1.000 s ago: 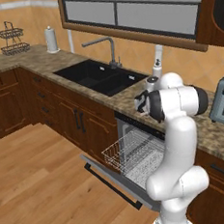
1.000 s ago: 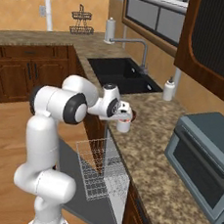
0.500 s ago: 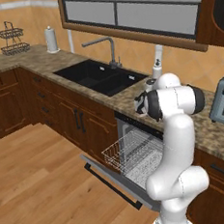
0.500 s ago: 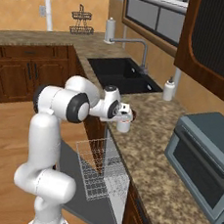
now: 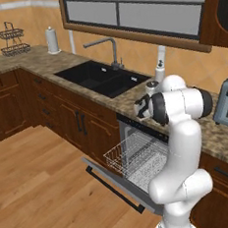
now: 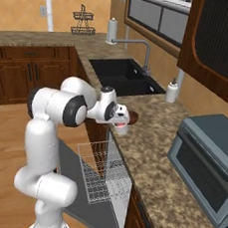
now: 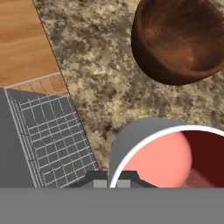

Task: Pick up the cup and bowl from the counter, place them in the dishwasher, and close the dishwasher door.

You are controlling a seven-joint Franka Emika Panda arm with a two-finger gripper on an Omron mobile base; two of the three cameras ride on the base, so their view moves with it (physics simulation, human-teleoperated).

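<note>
The white cup (image 7: 153, 162) with its pink-red inside stands on the granite counter (image 7: 96, 74) near its front edge, just in front of the glossy dark brown bowl (image 7: 179, 41). My gripper (image 7: 113, 180) is shut on the cup's wall, a fingertip on each side of the white rim. In the right base view the gripper (image 6: 121, 122) points down over the cup (image 6: 122, 130), with the bowl (image 6: 134, 119) right behind it. Below, the dishwasher door (image 5: 113, 185) lies dropped open and the white wire rack (image 5: 137, 158) is pulled out.
A white soap dispenser (image 6: 172, 90) stands by the black sink (image 5: 102, 77) and faucet. A blue-grey toaster oven (image 6: 206, 161) sits further along the counter to the right. The open door (image 6: 73, 181) juts over the wooden floor beside my base.
The jaws have gone from wide open to shut on the cup's rim. The arm and cup have shifted a little towards the counter's front edge; the bowl has stayed in place.
</note>
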